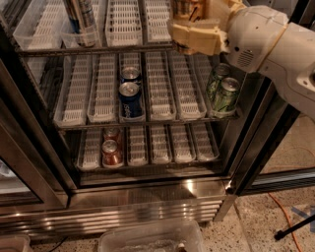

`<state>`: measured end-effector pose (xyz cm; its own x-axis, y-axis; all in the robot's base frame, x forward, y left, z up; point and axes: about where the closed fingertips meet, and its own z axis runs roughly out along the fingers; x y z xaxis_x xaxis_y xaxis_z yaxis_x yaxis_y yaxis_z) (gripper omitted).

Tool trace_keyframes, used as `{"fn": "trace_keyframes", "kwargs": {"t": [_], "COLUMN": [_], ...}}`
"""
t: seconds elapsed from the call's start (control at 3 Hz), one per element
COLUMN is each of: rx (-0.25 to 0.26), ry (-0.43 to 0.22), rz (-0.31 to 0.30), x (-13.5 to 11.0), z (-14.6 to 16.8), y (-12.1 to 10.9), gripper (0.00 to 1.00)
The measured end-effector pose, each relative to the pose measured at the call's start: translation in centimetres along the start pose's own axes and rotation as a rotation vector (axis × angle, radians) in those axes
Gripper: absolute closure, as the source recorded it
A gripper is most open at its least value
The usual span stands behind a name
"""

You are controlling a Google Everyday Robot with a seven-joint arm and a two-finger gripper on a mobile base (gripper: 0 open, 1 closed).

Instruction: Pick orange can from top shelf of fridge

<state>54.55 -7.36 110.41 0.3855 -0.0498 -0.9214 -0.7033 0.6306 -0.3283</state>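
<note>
Camera view, looking down into the open fridge [147,197], w/ stainless base at bottom of frame. We see the top shelf [113,49] as a dark wire rack carrying long white slotted trays. The tan gripper [193,35] sits at the shelf's right end, at the front edge of the trays, on a white arm [275,44] that enters from upper right. The orange can [187,8] is held between the gripper's fingers at the top edge of frame. It is only partly visible, approx. upright, in front of the right-hand lanes. The gripper is clenched on the can. A tall slim silver-blue can [81,19] stands well apart at the shelf's left. On the middle shelf, two blue cans [132,101] stand one behind the other in a centre lane, and two green cans [225,96] stand in the rightmost lane, below the arm. On the bottom shelf, two red cans [110,152] share a left-of-centre lane. On the floor in front of the base lie a clear plastic tub [147,238] and, at right, an orange cable [285,214].
</note>
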Motion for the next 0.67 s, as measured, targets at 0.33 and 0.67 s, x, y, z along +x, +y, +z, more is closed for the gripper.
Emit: {"fn": "trace_keyframes", "kwargs": {"t": [0.33,0.67], "rx": [-0.063,-0.135], "ry": [0.042,0.089], "rz": [0.044,0.096], "x": [0.9,2.1], "z": [-1.0,-1.9], "y": [1.0,2.2], "gripper": [1.0,1.0]}}
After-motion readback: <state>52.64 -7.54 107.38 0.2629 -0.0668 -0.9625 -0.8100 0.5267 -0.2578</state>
